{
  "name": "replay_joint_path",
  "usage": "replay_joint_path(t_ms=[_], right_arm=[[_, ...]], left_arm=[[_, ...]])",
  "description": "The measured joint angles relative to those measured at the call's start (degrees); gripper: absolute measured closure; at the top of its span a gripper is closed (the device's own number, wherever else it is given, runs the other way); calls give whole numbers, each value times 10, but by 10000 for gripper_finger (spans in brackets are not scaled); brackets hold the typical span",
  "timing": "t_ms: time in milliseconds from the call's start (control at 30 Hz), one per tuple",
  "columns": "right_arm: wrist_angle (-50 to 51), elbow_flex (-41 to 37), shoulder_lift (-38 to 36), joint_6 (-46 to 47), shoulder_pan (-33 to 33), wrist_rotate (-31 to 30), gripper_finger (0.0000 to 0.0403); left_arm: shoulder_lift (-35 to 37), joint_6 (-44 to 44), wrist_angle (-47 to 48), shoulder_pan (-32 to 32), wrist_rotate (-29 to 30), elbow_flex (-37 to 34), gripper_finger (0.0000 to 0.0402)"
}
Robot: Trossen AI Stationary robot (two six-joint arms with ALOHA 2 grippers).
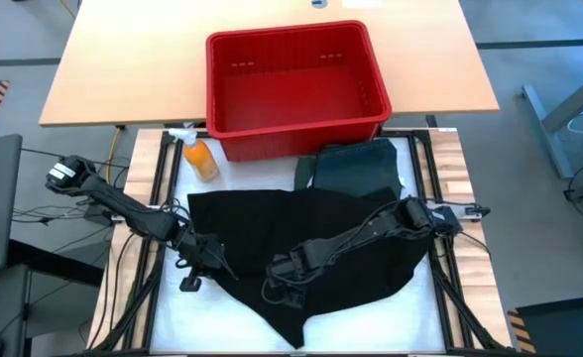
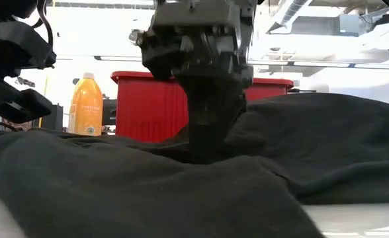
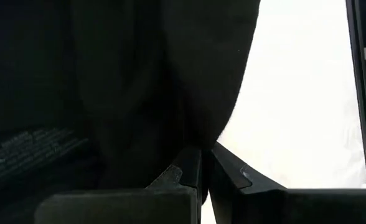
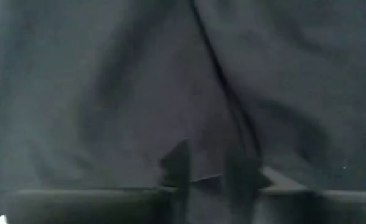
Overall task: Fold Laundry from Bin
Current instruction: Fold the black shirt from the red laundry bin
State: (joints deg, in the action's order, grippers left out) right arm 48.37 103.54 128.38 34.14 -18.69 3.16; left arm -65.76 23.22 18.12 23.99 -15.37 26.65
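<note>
I see the left gripper (image 3: pixel 205 163) clamped on the black garment's (image 1: pixel 301 243) edge; the right gripper (image 4: pixel 211 168) presses into it, fingers slightly apart, well in front of the red bin (image 1: pixel 296 84).

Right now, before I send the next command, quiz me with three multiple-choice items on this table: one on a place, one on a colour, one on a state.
1. Where does the orange bottle stand?
A. Inside the bin
B. On the white surface by the bin's near left corner
C. On the spread garment

2. What colour is the bin?
A. Red
B. Blue
C. Grey

3. What is the left gripper doing?
A. Hanging open above the bin
B. Holding the bottle
C. Shut on the edge of the black garment

Answers:
1 B, the high view shows it outside that corner.
2 A, its ribbed walls are red.
3 C, the left wrist view shows its fingers pinching dark cloth.
</note>
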Motion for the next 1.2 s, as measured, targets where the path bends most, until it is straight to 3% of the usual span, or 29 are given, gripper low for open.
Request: replay_joint_path(t_ms=[100,133,300,433,567,933,1200], right_arm=[[2,1,-3,-3,0,26,373],[3,1,-3,-3,1,43,384],[7,1,-17,-1,-4,92,386],[8,3,-50,20,-17,65,391],[-13,3,-48,48,-21,4,358],[-10,2,-14,91,7,-13,215],[-25,4,26,99,-10,5,206]], left_arm=[[0,-6,-7,0,9,0,401],[0,-11,-12,0,9,0,401],[0,-26,-20,0,12,0,401],[0,-31,-21,0,12,0,401],[0,-37,-24,0,27,0,402],[0,-38,-26,0,27,0,401],[0,-40,-25,0,29,-1,401]])
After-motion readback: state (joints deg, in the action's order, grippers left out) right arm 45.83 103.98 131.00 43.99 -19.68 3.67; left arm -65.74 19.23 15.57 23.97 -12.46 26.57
